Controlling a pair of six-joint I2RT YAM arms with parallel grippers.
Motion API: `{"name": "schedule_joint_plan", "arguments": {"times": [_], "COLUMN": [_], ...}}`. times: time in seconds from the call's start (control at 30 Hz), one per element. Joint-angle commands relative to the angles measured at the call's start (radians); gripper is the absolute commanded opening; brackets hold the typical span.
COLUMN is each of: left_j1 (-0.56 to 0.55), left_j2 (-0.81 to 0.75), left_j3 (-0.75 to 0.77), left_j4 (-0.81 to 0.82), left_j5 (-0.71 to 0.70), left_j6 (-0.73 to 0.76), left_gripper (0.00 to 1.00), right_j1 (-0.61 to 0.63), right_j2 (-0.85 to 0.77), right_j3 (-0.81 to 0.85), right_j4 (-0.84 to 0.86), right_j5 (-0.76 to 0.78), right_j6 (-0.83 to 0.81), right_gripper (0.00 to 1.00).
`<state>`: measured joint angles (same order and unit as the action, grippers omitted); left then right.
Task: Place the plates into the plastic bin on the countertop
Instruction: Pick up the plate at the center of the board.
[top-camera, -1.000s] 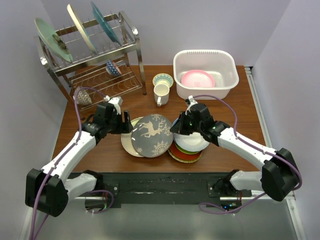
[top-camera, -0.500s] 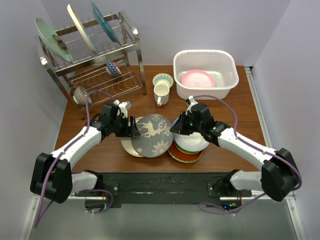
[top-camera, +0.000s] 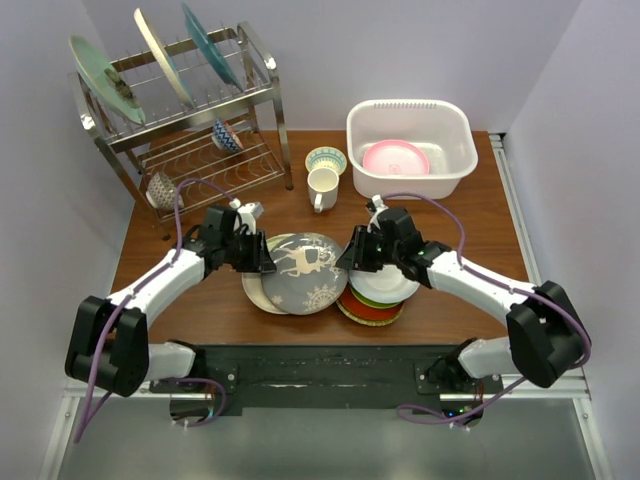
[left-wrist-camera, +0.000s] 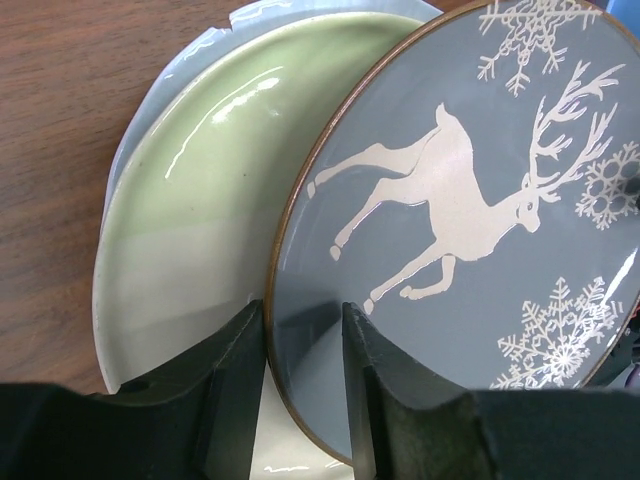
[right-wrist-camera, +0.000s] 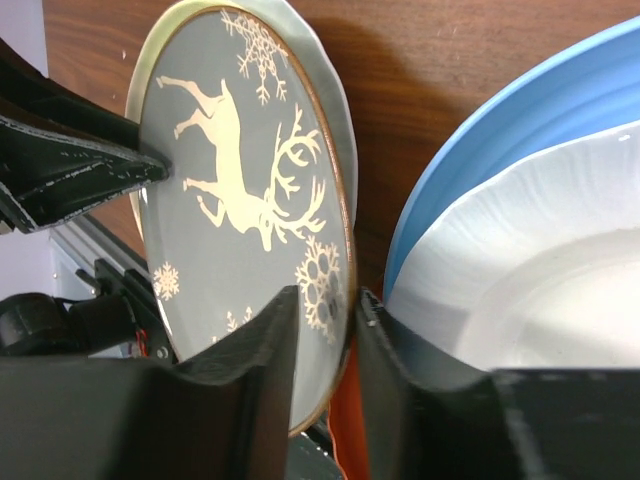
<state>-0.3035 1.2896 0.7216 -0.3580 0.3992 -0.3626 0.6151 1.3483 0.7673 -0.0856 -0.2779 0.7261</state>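
Dark grey-blue, with a white deer and snowflakes on it, the deer plate (top-camera: 305, 268) is sitting near the front of the wooden bench (top-camera: 485, 200). It is tipped up on a slant and is not lying flat. One edge is hanging over the pale green plate (left-wrist-camera: 190, 200) below it. The other edge is reaching toward the stack of plates (top-camera: 378, 305) that has the white plate (right-wrist-camera: 540, 290) on top.

I think it is being tipped up because a flat plate is hard to grab, and this way fingers can get around its thin rim.

The left fingers (left-wrist-camera: 235, 385) are sitting at the rim on one side, one finger over the face and one under it. The right fingers (right-wrist-camera: 250, 395) are doing the same on the other side. Both pairs are standing only a little way apart, with the rim in between. I cannot tell which pair is really squeezing the plate and which is only sitting around it.

The white plastic bin (top-camera: 408, 103) is sitting at the back right of the bench, well apart from the deer plate. A pink plate (top-camera: 395, 158) is lying in it already.
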Motion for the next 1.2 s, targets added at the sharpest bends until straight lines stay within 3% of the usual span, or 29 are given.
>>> {"name": "schedule_joint_plan", "arguments": {"times": [0.0,0.2,0.43,0.67,0.8,0.83,0.9,1.0,1.17], "left_j1": [-0.011,-0.013,-0.011,-0.011,-0.011,-0.011,-0.011,-0.011,-0.009], "left_j2": [0.017,0.022,0.022,0.020,0.019,0.020,0.013,-0.018,-0.098], "left_j3": [-0.005,-0.004,-0.004,-0.002,-0.002,-0.001,0.002,0.006,0.010], "left_j4": [0.005,0.002,0.002,0.001,-0.001,-0.002,-0.006,-0.009,-0.009], "left_j5": [0.066,0.061,0.058,0.058,0.056,0.056,0.046,0.026,-0.025], "left_j6": [0.005,0.005,0.005,0.007,0.007,0.007,0.008,0.010,0.011], "left_gripper": [0.39,0.38,0.38,0.38,0.38,0.38,0.38,0.43,0.60], "right_j1": [0.014,0.011,-0.003,-0.003,-0.005,-0.005,-0.005,-0.005,-0.006], "right_j2": [0.023,0.058,0.117,0.157,0.153,0.152,0.143,0.118,0.071], "right_j3": [0.006,-0.019,-0.077,-0.091,-0.088,-0.088,-0.088,-0.074,-0.043], "right_j4": [0.129,0.217,0.470,0.564,0.570,0.567,0.560,0.511,0.396], "right_j5": [-0.121,-0.199,-0.328,-0.372,-0.377,-0.377,-0.369,-0.345,-0.304], "right_j6": [0.019,0.062,0.185,0.236,0.240,0.240,0.239,0.219,0.162], "right_gripper": [0.37,0.37,0.36,0.34,0.21,0.10,0.01,0.00,0.00]}}
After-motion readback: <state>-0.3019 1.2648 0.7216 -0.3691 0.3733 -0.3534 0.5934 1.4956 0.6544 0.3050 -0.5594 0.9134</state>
